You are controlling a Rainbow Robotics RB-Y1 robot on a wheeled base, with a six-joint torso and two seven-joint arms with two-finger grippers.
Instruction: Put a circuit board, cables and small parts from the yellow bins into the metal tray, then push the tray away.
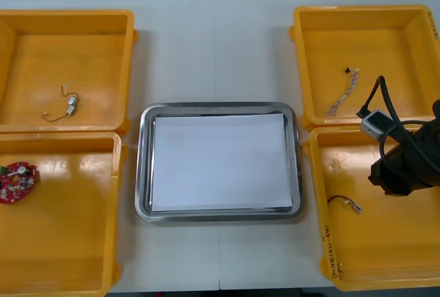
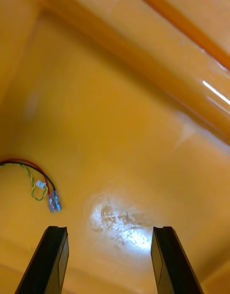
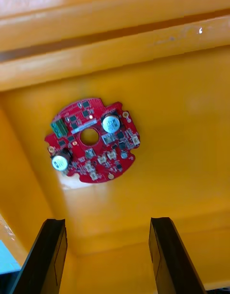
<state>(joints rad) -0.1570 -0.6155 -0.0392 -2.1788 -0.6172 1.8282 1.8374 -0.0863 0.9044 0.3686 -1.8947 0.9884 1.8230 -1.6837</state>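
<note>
Board down in the left near bin, both grippers spread wide over their bins.

The board (image 3: 91,140) lies flat by the left edge of the left near bin (image 1: 69,256), and the left gripper (image 3: 108,222) hangs to the near side of it, fingers wide apart, holding nothing. Over on the right, a red and yellow cable (image 1: 344,203) lies near the left wall of the right near bin (image 1: 385,269); the right gripper (image 2: 109,229) hovers there, wide open too, nothing in it. A twisted cable (image 1: 342,99) lies in the right far bin (image 1: 405,22). The tray (image 1: 141,173), white inside, sits mid-surface (image 1: 213,49) between the bins.
</note>
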